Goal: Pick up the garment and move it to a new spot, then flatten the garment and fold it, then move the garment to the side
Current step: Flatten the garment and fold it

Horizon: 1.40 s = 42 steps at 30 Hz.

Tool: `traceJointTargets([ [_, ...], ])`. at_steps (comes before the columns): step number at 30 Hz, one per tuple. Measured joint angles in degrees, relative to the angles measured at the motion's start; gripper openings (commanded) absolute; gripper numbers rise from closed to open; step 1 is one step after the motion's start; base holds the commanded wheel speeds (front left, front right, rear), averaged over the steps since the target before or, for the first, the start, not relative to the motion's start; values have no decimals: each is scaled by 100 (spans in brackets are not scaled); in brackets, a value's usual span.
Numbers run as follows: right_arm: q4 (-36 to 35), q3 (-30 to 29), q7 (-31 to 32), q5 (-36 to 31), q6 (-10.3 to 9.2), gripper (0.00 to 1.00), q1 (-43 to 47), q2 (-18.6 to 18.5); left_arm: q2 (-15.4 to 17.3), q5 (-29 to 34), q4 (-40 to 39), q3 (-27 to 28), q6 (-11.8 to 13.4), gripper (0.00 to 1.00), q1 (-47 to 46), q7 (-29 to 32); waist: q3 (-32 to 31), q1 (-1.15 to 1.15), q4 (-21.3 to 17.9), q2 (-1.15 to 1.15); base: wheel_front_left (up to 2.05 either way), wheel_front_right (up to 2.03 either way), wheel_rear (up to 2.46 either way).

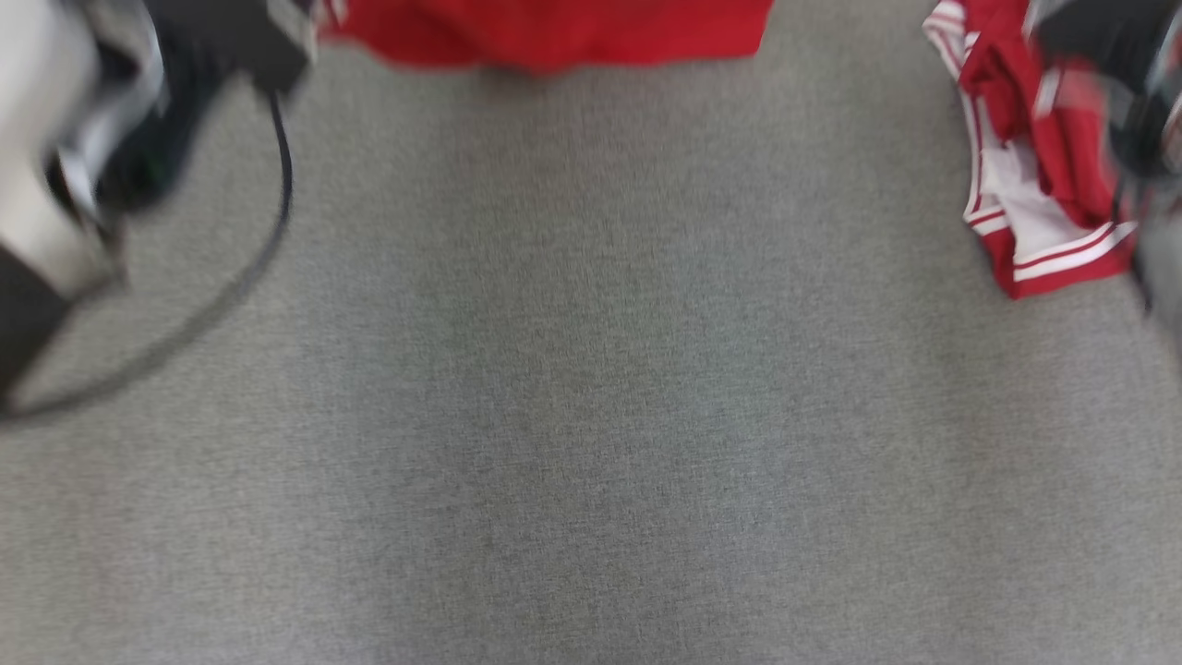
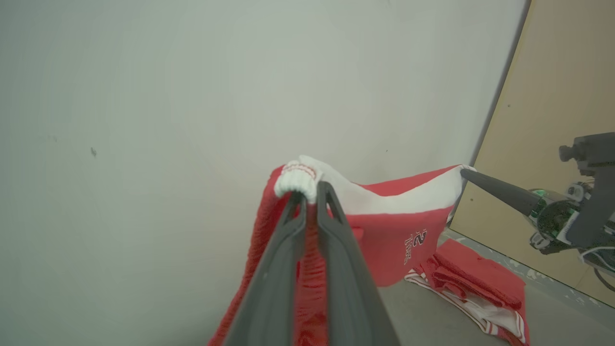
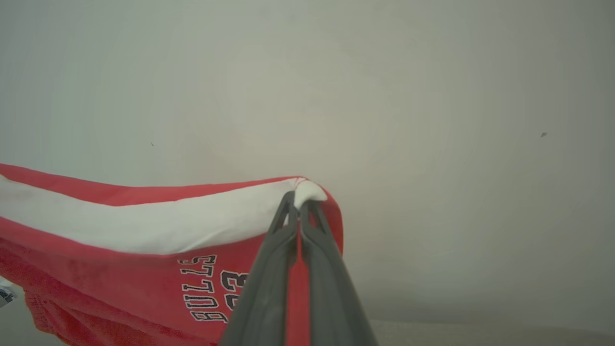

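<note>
Head view: the picture is blurred. The red garment (image 1: 545, 32) shows as a hem along the top edge, centre, hanging above the grey counter (image 1: 591, 416). The bare middle of the counter looks like the spot meant for laying it out. A second red-and-white garment (image 1: 1034, 166) lies bunched at the upper right. The pale left forearm (image 1: 55, 139) and its dark cable (image 1: 282, 185) fill the upper left.

Left wrist view: the left gripper (image 2: 310, 190) rises from the bottom centre, its fingers clenched on one bunched end of the white side stripe. At the right, the right gripper (image 2: 467, 172) pinches the other end. Held by both corners, the cloth hangs spread before the pale wall (image 2: 192, 96), which should let it come down flat rather than crumpled. The second garment lies at the lower right, beside a wooden panel (image 2: 562, 96).

Right wrist view: the right gripper's fingers are closed tight on the end of the white side stripe at centre. The stripe runs taut to the left edge, and the lettering (image 3: 206, 288) hangs below it.
</note>
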Motion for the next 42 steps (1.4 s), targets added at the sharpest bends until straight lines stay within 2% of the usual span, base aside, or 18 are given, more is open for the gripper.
traceJointTargets([
  [3,-463,-12,11,282,0,0,885,-118,114,-93,-366,154,0,0,762,-59,-189,-1,22,-1,0,0,0],
  [5,-739,-11,11,281,0,0,1442,-248,141,-67,-598,403,99,0,1315,-62,-297,0,47,0,0,0,0],
  [9,-1215,-157,2,219,0,0,2502,-387,103,258,-1138,882,234,0,2619,-71,-471,-1,118,-1,0,0,0],
  [13,-1579,-368,44,208,0,0,3497,-303,62,633,-1478,1238,298,0,3898,-75,-646,0,171,-1,0,0,0],
  [19,-1989,-717,186,137,0,0,4763,-108,-25,932,-1681,1530,198,0,5365,-78,-888,-1,222,-1,0,0,0],
  [25,-2179,-1078,316,-8,0,0,5759,54,-259,1122,-1534,1793,98,0,6309,-78,-1098,-1,262,-1,0,0,0],
  [30,-2390,-1334,486,-16,0,0,6433,258,-381,1517,-1412,1867,49,0,6968,-78,-1279,0,256,-1,0,0,0],
  [35,-2703,-1506,780,0,0,0,7159,434,-421,2152,-1324,1923,40,0,7558,-78,-1495,0,262,-1,0,0,0],
  [42,-2969,-1633,1102,36,0,0,7767,565,-506,2416,-1349,2223,16,0,8151,-78,-1677,0,314,-1,0,0,0],
])
